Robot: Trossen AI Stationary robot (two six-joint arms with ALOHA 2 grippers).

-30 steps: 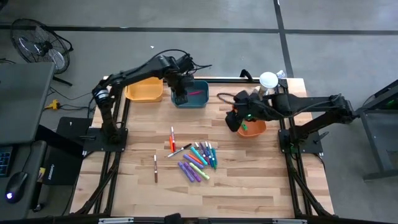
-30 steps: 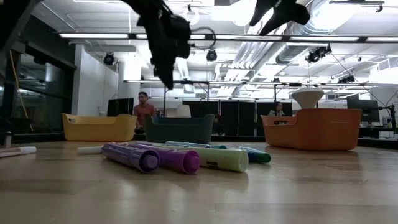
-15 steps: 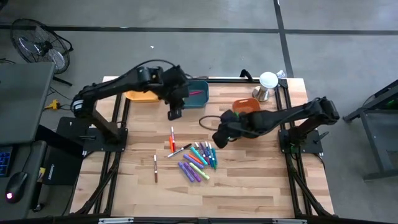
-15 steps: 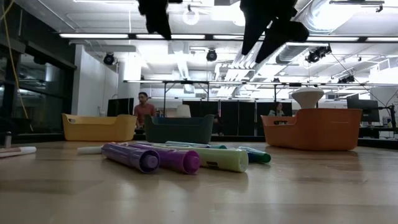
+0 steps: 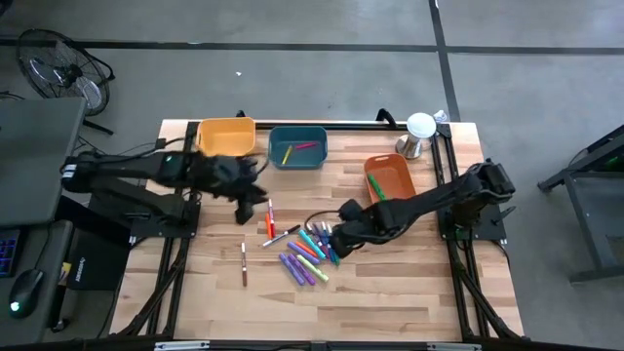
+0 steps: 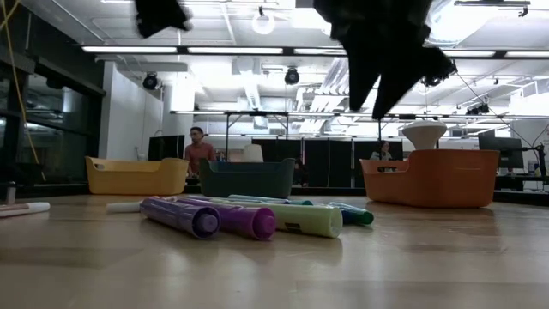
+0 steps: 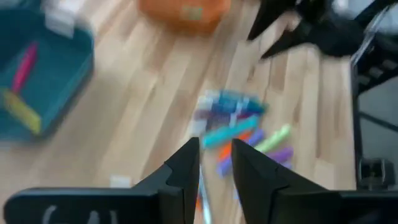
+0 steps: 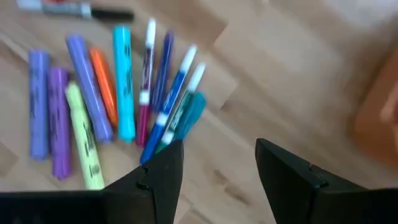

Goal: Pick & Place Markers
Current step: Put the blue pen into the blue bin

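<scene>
Several markers (image 5: 310,252) lie flat in a loose pile mid-table, purple, green, teal, blue and orange (image 8: 106,93). Two red-orange markers (image 5: 270,219), a black-and-white one (image 5: 281,236) and a brown one (image 5: 244,263) lie apart to the pile's left. A pink and a yellow marker lie in the teal bin (image 5: 298,146). A green one lies in the orange bin (image 5: 390,180). My right gripper (image 5: 331,242) hangs open above the pile's right edge (image 8: 217,155). My left gripper (image 5: 249,203) hovers left of the red-orange markers, its fingers (image 7: 214,152) a little apart with nothing between them.
A yellow bin (image 5: 226,136) stands at the far left beside the teal bin. A white knob-shaped object (image 5: 420,132) stands at the far right corner. Bare wood lies near the front edge (image 5: 370,302). In the low view, people show in the room behind.
My left gripper has swung from above the teal bin toward the table's near left, ending beside the red-orange markers. My right gripper has left the orange bin, travelling left and down to the marker pile. The markers on the table have not moved.
</scene>
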